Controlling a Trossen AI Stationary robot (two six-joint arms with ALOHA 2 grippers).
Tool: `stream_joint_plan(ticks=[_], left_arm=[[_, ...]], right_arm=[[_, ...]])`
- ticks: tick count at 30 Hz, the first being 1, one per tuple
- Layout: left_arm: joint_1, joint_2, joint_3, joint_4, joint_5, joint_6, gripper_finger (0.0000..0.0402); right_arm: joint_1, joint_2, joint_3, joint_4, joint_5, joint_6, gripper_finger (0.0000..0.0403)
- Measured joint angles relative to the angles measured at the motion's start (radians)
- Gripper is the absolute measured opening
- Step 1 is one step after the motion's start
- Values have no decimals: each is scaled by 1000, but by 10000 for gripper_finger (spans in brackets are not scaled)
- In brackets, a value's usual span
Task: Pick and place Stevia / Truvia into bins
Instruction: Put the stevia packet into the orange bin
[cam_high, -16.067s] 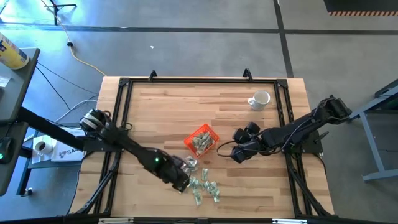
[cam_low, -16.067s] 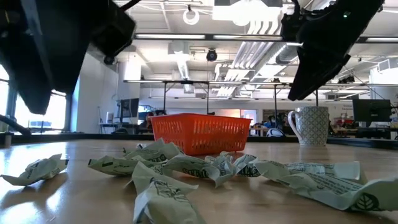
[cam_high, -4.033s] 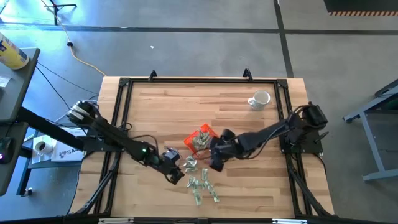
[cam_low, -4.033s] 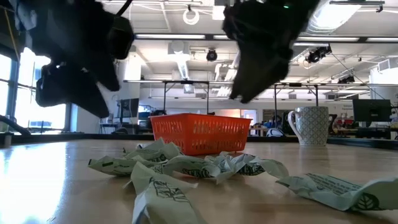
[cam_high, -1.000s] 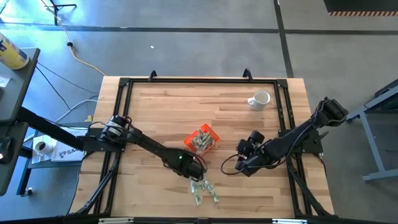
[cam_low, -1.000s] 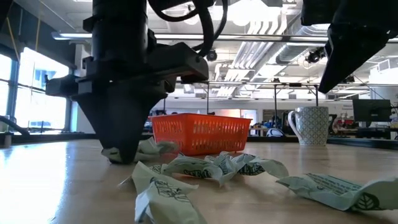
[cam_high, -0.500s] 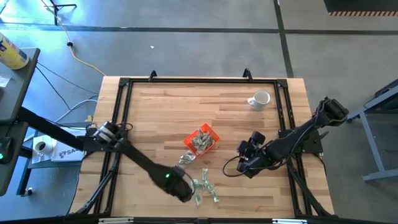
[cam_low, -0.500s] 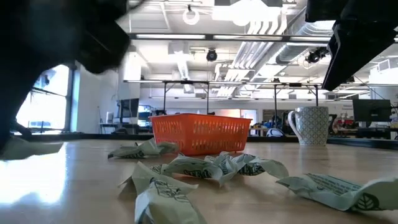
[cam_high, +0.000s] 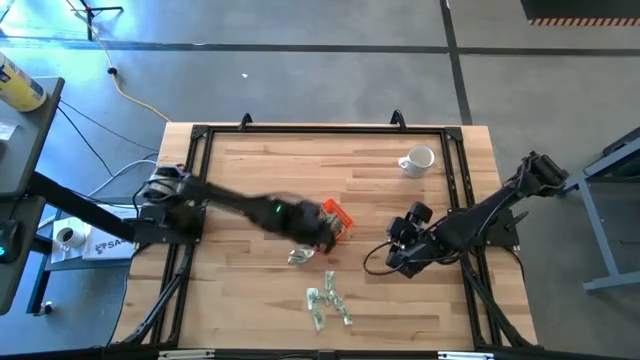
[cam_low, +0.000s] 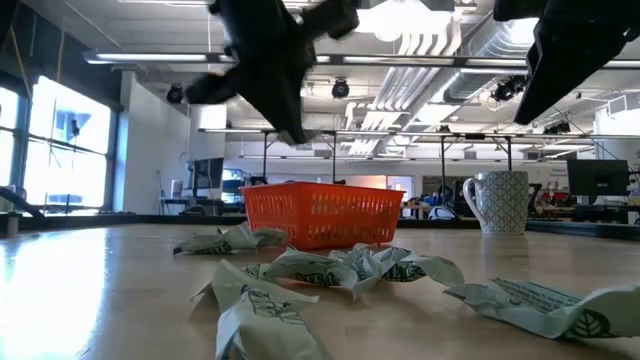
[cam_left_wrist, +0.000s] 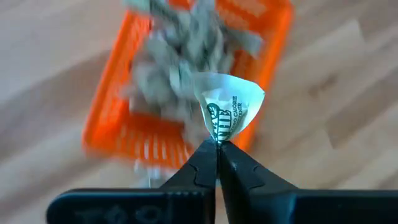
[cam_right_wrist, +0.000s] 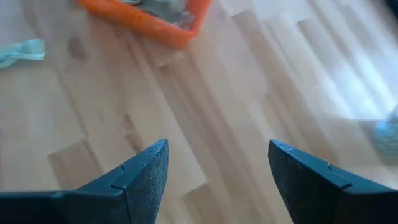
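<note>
- Above the small shallow orange plastic tray, the left gripper pinches 1 pale green-and-white paper sachet by its lower edge; the tray lies directly beneath.
- The tray already holds a heap of sachets.
- The right gripper waits wide and empty, farther off to the tray's right.

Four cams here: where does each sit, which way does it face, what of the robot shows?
High: overhead, straight down on the table; both arms show.
Low: table height, level across sachets to the tray and mug; arms hang in from above.
Left wrist: looks past the shut left tool, holding a sachet over the tray.
Right wrist: looks past the open right tool at bare wood.
Shared: all four show the tray.
</note>
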Motion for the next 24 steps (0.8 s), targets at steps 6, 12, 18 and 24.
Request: stream_joint_plan(ticks=[6, 12, 18, 24], left_arm=[[129, 43, -2, 38, 198, 99, 107], [94, 5, -2, -40, 234, 125, 208], [-30, -17, -4, -242, 214, 145, 275], [-122, -7, -57, -130, 151, 231, 269]], right_arm=[[-33, -65, 0, -33, 36, 0, 266], [-75, -82, 0, -38, 46, -29, 266], [-138, -79, 0, -28, 33, -55, 266], [-211, -79, 0, 13, 26, -151, 266]])
